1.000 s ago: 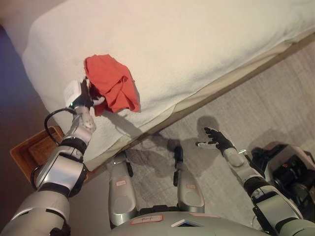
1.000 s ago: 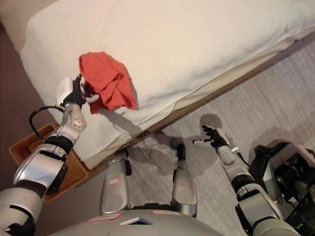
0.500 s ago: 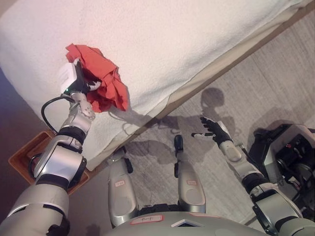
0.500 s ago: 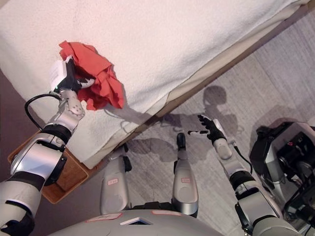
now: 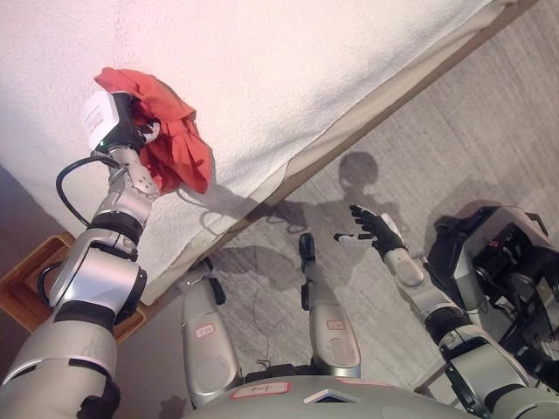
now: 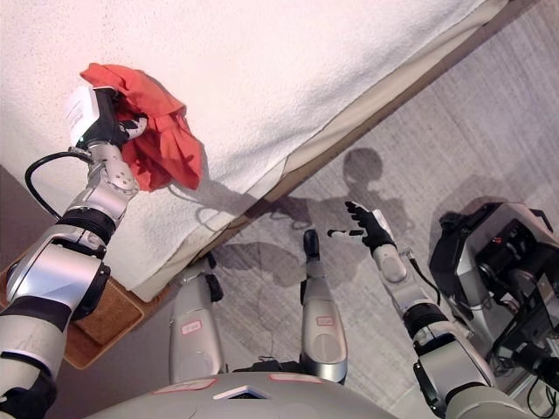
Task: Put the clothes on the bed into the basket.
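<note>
Left eye view gives me the red cloth [image 5: 170,131] bunched near the left edge of the white bed [image 5: 306,70], with my left hand [image 5: 131,133] curled into its folds and closing on it. My right hand [image 5: 371,231] hangs over the grey floor [image 5: 454,148] at the right, well apart from the bed, fingers spread and holding nothing. I see a corner of the brown basket [image 5: 31,284] on the floor at the near left, beside the bed.
</note>
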`<state>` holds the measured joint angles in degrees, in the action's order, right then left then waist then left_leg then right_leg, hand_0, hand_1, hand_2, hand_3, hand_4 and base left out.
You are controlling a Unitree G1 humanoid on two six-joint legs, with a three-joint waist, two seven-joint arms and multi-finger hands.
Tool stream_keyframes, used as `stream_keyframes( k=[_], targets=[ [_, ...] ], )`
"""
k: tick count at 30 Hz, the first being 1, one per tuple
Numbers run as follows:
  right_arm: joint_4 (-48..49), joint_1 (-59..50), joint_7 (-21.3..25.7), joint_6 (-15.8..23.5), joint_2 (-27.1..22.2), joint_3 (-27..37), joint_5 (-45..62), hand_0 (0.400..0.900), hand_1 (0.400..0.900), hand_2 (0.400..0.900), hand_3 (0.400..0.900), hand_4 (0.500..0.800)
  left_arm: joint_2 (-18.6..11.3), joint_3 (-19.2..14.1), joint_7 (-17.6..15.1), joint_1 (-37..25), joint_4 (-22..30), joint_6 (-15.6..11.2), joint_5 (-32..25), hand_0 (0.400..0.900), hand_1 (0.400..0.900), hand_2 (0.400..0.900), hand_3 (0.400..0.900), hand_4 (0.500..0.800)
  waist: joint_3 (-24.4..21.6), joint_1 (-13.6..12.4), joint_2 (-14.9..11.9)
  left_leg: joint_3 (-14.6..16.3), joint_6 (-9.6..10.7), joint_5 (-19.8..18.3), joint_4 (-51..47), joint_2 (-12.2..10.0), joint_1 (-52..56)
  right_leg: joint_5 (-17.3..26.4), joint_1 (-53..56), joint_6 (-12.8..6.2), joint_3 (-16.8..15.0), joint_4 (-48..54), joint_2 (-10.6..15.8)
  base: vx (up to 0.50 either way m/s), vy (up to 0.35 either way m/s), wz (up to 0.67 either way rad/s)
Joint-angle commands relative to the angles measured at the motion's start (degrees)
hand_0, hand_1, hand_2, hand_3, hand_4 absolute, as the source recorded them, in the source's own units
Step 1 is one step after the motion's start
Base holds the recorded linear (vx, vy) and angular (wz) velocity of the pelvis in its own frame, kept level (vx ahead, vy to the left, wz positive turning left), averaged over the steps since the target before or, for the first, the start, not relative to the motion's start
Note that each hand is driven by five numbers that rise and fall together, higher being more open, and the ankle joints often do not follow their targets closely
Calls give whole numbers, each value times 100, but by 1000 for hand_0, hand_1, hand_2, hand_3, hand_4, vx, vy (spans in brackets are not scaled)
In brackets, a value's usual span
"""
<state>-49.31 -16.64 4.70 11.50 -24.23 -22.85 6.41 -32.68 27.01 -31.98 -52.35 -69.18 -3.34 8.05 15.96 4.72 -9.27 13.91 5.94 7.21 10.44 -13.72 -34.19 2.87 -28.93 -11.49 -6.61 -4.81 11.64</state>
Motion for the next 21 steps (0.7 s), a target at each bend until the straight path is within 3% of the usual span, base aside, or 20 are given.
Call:
stream_keyframes(
  k=[1,10,15,21],
  targets=[
    [333,180,171,240,-550,153,68,900,900,900,900,800,158,-13,-26,-396,-199,-249,1,400,400,400,400,500,-158,79,243,-729,432,-116,633,-517,-510,639,420,-351,346,259,516,0,0,0],
    [136,99,121,151,-582,188,1,900,900,900,900,800,152,-188,249,-51,-129,-317,-186,400,400,400,400,500,-291,-46,277,-710,470,-105,526,-543,-138,516,695,-351,439,232,486,41,-4,1],
    [-212,49,15,36,-471,225,-31,900,900,900,900,800,89,-491,472,535,58,-354,-349,400,400,400,400,500,-362,-260,336,-711,472,-86,386,-485,350,357,1109,-349,516,204,495,112,-14,16],
    [-812,-15,-85,-87,-369,335,-183,900,900,900,900,800,-135,-836,741,1380,253,-262,-140,400,400,400,400,500,-354,-582,432,-709,502,9,75,-413,1026,146,1684,-296,678,205,487,82,-24,21]
  ],
)
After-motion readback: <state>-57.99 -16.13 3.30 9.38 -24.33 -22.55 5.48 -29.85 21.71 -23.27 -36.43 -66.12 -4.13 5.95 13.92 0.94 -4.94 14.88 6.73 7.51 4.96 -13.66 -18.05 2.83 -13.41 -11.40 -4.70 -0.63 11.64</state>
